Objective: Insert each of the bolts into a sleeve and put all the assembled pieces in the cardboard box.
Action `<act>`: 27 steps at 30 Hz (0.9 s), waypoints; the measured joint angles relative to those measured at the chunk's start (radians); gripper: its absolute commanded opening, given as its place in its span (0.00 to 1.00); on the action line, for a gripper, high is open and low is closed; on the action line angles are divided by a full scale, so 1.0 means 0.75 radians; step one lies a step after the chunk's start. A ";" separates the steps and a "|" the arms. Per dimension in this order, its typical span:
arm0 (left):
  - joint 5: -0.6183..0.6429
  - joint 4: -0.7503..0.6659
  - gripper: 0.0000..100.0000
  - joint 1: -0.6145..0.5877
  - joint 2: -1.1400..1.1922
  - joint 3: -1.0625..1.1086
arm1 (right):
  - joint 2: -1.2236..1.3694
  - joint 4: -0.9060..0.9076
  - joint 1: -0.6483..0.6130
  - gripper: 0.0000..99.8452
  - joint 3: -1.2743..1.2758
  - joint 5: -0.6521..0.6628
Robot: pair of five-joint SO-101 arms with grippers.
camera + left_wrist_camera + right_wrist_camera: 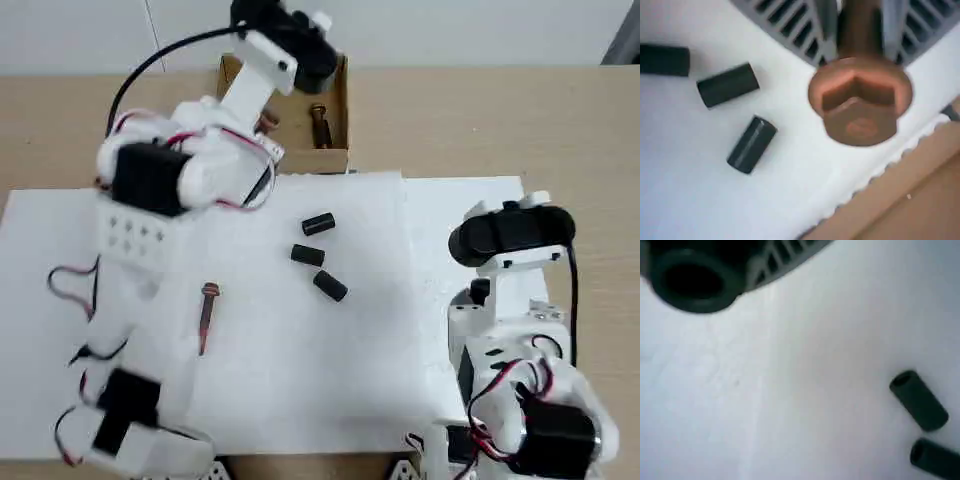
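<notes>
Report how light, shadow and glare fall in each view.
High view: even light, with only soft, short shadows beside the three loose sleeves and the loose bolt on the white sheet; no glare. Left wrist view: the held bolt has a dull sheen on its head. Right wrist view: the sheet looks dimmer, shaded near the held sleeve.

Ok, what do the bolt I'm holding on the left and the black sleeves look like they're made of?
The bolt is probably metal: it has a coppery-brown finish with a dull sheen on the hex head. The sleeves are black, matte, smooth-walled tubes. They could be plastic or rubber; the look leaves that open.
</notes>
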 measured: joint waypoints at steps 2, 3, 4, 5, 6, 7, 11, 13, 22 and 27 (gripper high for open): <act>0.000 0.000 0.00 0.000 -0.088 0.110 | -0.002 -0.051 -0.002 0.00 0.045 -0.055; 0.000 0.000 0.00 0.000 -0.131 0.166 | 0.004 -0.072 -0.002 0.00 0.072 -0.084; 0.000 0.000 0.00 0.000 -0.174 0.219 | 0.014 -0.088 -0.002 0.00 0.098 -0.106; 0.000 -0.002 0.00 0.002 -0.219 0.270 | 0.018 -0.106 0.000 0.00 0.121 -0.127; 0.004 -0.008 0.00 0.002 -0.264 0.325 | 0.018 -0.125 0.000 0.00 0.145 -0.145; 0.018 -0.029 0.00 0.002 -0.313 0.385 | 0.018 -0.145 0.002 0.00 0.164 -0.162; 0.102 -0.092 0.00 0.002 -0.522 0.661 | 0.014 -0.196 -0.006 0.00 0.223 -0.188; 0.137 -0.145 0.00 0.002 -0.649 0.820 | 0.018 -0.203 -0.043 0.00 0.250 -0.188; 0.166 -0.546 0.00 0.002 -1.285 1.586 | -0.276 -0.348 -0.192 0.00 0.526 -0.190; 0.205 -0.749 0.00 -0.059 -1.592 1.935 | -0.511 -0.426 -0.278 0.00 0.736 -0.190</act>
